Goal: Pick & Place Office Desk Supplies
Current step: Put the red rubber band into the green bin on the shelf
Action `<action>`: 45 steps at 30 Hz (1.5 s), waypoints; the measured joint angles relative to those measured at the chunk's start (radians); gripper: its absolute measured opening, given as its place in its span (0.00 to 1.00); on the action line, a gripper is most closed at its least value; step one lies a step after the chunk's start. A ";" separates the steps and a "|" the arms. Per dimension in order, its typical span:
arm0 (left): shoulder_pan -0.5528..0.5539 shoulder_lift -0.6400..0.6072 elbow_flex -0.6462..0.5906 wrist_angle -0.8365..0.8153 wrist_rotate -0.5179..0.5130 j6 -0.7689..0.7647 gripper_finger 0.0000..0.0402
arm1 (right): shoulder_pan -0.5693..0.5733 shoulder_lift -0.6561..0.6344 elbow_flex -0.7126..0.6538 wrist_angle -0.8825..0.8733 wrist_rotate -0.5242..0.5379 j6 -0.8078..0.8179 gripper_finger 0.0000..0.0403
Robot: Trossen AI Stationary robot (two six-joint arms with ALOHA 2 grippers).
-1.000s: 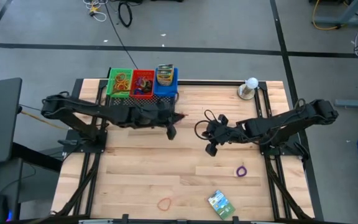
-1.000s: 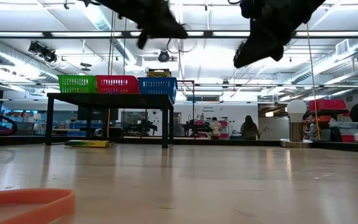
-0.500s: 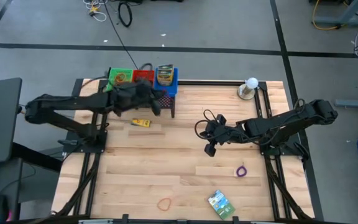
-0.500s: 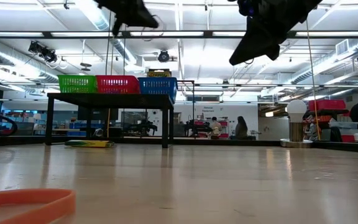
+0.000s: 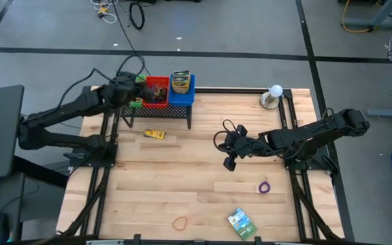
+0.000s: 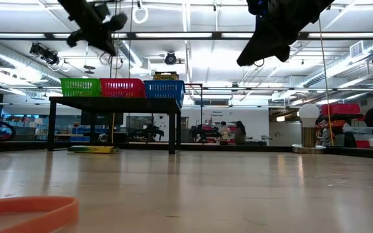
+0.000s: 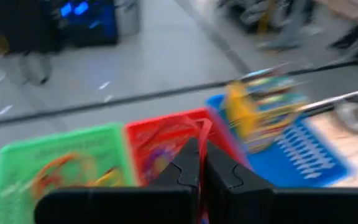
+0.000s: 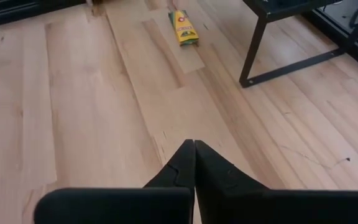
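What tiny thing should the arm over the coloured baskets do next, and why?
Probably open the left pincer. It is shut above the red basket, and a thin red strip, likely a rubber band, seems pinched at its tips; letting go should drop it inside. The right pincer is shut over bare table, holding nothing.

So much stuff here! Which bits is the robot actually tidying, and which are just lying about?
Part of the job:
crayon box on the table
purple band
orange band
green packet
red band pinched in the left gripper
green, red and blue baskets on the black rack

Just lying about:
white ball on its base
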 joint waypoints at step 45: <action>0.506 0.147 0.123 -0.319 0.344 0.172 0.35 | -0.006 0.000 0.000 0.001 0.031 -0.030 0.01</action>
